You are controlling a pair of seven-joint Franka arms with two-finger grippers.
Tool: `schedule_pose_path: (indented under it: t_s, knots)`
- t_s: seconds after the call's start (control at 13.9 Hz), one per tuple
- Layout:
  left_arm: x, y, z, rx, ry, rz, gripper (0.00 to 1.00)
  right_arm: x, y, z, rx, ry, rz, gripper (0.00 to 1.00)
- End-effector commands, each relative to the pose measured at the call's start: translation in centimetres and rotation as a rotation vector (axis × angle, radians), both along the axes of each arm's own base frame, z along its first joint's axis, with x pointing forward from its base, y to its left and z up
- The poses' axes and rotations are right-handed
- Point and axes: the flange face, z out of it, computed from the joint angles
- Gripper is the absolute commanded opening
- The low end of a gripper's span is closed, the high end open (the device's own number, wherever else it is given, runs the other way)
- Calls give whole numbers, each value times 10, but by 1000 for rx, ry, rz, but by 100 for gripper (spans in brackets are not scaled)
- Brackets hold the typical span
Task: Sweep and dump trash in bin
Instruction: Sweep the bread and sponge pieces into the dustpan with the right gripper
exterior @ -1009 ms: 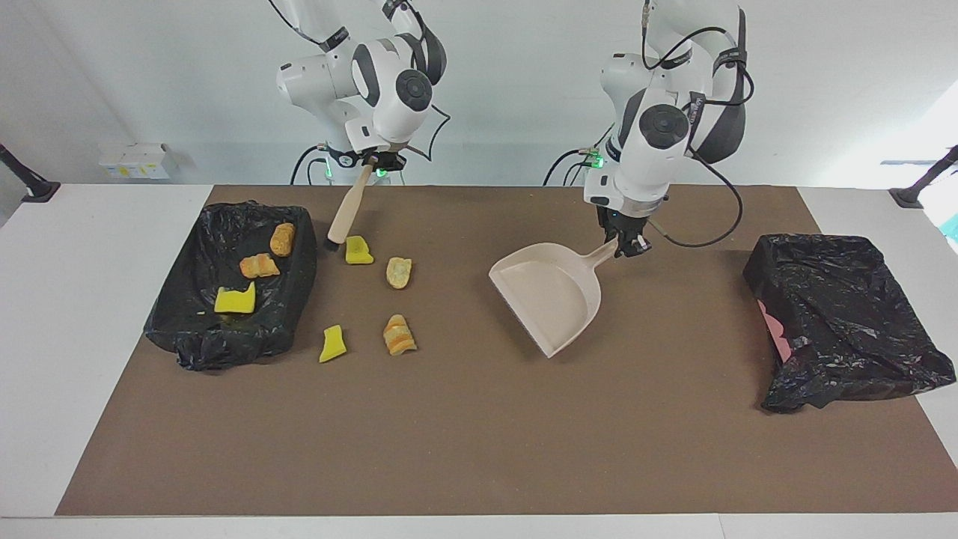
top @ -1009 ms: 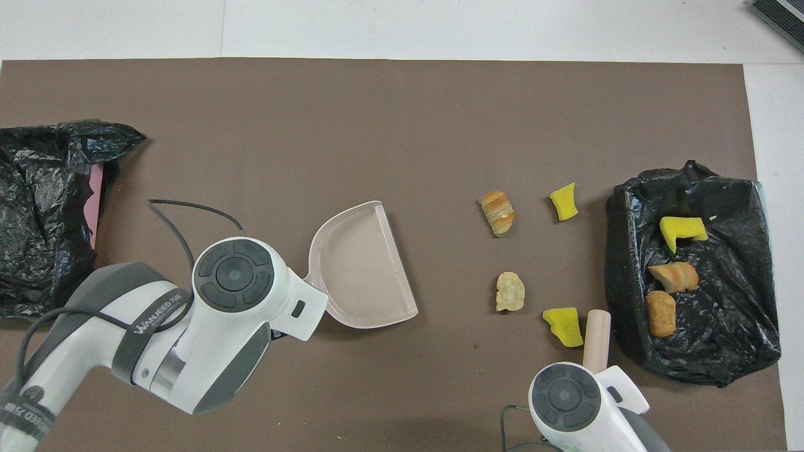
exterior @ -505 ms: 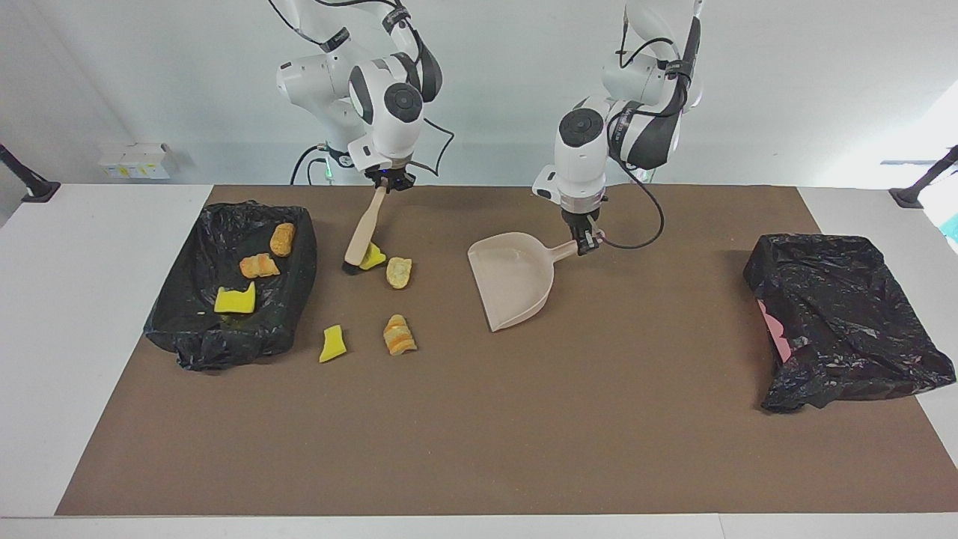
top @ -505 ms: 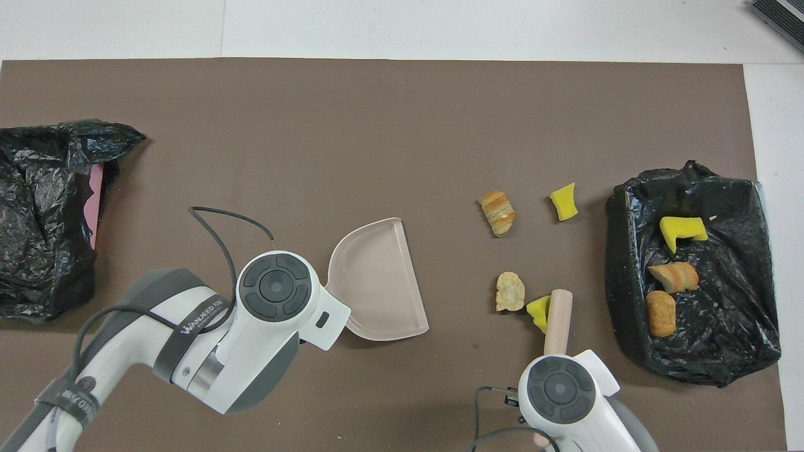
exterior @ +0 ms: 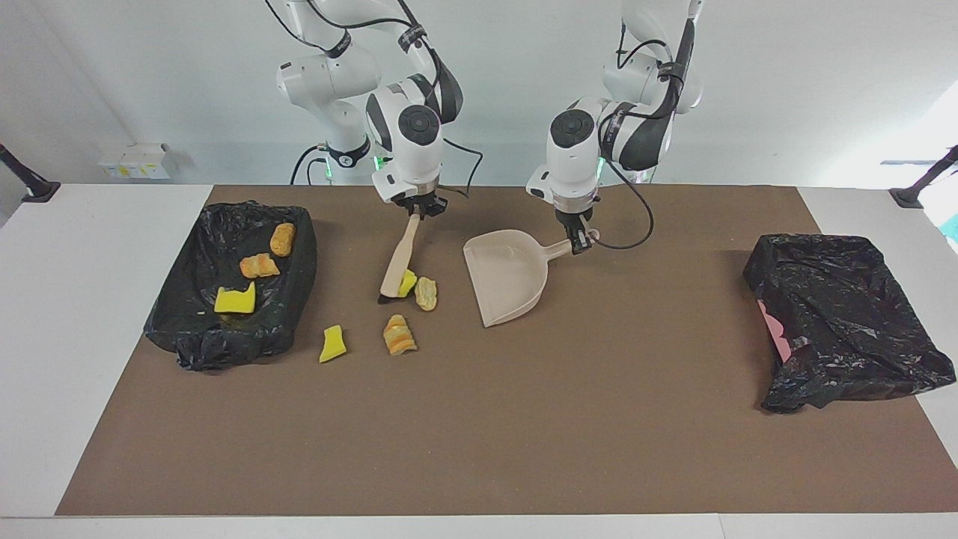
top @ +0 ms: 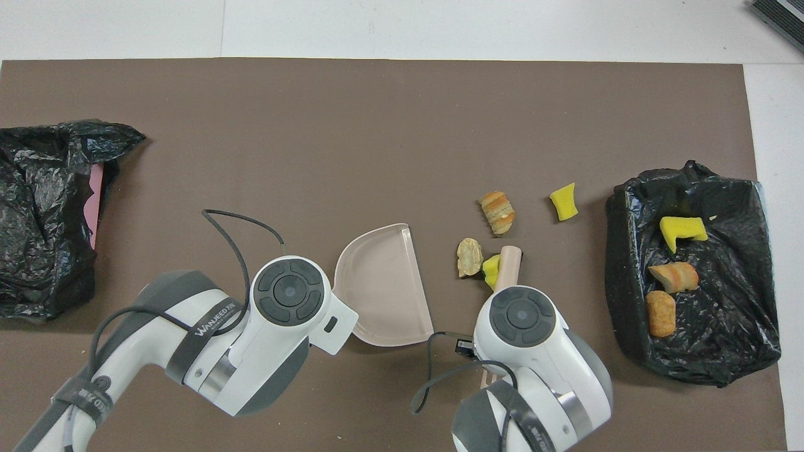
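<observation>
Right gripper (exterior: 424,209) clenched on the brush (exterior: 398,262) handle, bristles on the mat against a yellow chunk (exterior: 408,283) and a bread lump (exterior: 426,293). Left gripper (exterior: 580,241) grasps the dustpan (exterior: 505,273) handle, pan mouth beside those scraps. Two more scraps (exterior: 400,335) lie loose on the mat; three sit in the bin (exterior: 292,299) at the right arm's end.

Shells: both arms glossy white, rounded segments with dark grey bands at the joints.
Joint caps: round dark grey discs with raised button-like sections, one on each wrist housing.
Cables: thin black leads loop from the wrists; black straps bind them to the forearms.
Markings: grey strap on the left arm (top: 207,351) printed with white lettering.
Lights: small green glows near the bases.
Left tool (exterior: 578,241): small, black.
Right tool (exterior: 421,209): small, black.
</observation>
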Motion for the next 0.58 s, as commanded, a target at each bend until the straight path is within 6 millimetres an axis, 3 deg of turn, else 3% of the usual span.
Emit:
schedule_pose_path:
  t_s: [0.0,0.14,0.5]
  knots:
    - [-4,-6,0,3,-21,-13,0,13,45,-5,83,29,40,0]
    - [-3,-7,-1,2,-24,2,0,2,70,2,122,40,58,0]
    - [-5,-8,-1,0,-36,98,0,-51,127,20,131,42,241,0]
